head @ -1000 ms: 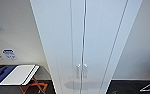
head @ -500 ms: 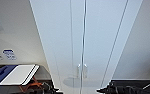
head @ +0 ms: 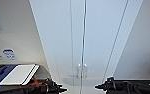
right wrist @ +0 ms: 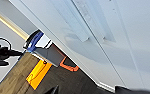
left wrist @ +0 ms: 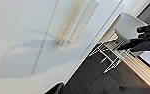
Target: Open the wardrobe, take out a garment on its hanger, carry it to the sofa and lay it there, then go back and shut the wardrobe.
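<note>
The wardrobe [head: 83, 42] stands right in front of the robot, both white doors shut, the two small handles [head: 82, 70] side by side at the seam. The left gripper [head: 62, 89] and the right gripper [head: 98, 87] hang low before the doors, tips pointing toward each other, well below the handles and apart from them. Neither holds anything. Whether their fingers are spread or closed I cannot tell. From the left wrist the handles [left wrist: 77, 21] look close, and a white chair [left wrist: 127, 26] stands on the dark floor beyond. To the left sits a chair with a blue seat [head: 1, 73] and something orange [right wrist: 38, 73] on the floor.
</note>
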You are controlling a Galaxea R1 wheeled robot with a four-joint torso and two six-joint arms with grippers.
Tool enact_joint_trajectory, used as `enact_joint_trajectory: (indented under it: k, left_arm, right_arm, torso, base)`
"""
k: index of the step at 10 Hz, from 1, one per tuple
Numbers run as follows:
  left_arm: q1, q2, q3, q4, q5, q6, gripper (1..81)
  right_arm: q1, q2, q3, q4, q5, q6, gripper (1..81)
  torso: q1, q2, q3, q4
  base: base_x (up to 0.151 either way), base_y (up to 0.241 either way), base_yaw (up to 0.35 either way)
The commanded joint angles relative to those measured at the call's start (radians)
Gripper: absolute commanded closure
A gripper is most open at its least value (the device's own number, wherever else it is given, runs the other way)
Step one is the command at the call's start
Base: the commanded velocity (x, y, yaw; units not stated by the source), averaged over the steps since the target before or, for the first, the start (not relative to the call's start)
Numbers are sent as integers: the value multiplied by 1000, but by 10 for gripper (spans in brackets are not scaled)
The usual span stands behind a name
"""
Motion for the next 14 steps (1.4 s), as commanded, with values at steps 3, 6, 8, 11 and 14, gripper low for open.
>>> enact_joint_trajectory:
  k: [3,6,8,11,14]
  left_arm:
    - [-172,42,-44,-15,11,-35,10]
    - [-193,79,-86,-19,28,-36,10]
    - [-204,96,-118,-34,27,-35,10]
    - [-248,136,-214,-53,30,-36,10]
    - [-277,205,-290,-54,67,-35,10]
  right_arm:
    - [203,51,-45,46,-74,8,10]
    - [236,111,-95,32,-90,8,10]
    - [268,154,-144,34,-108,8,10]
    - [288,211,-216,37,-145,8,10]
    - [314,246,-263,50,-145,9,10]
  torso:
    - [0,0,0,0]
    - [1,0,0,0]
    - [1,1,0,0]
    - [1,1,0,0]
    - [1,2,-1,0]
  base:
    - [0,0,0]
    - [0,0,0]
    - [0,0,0]
    - [0,0,0]
    - [0,0,0]
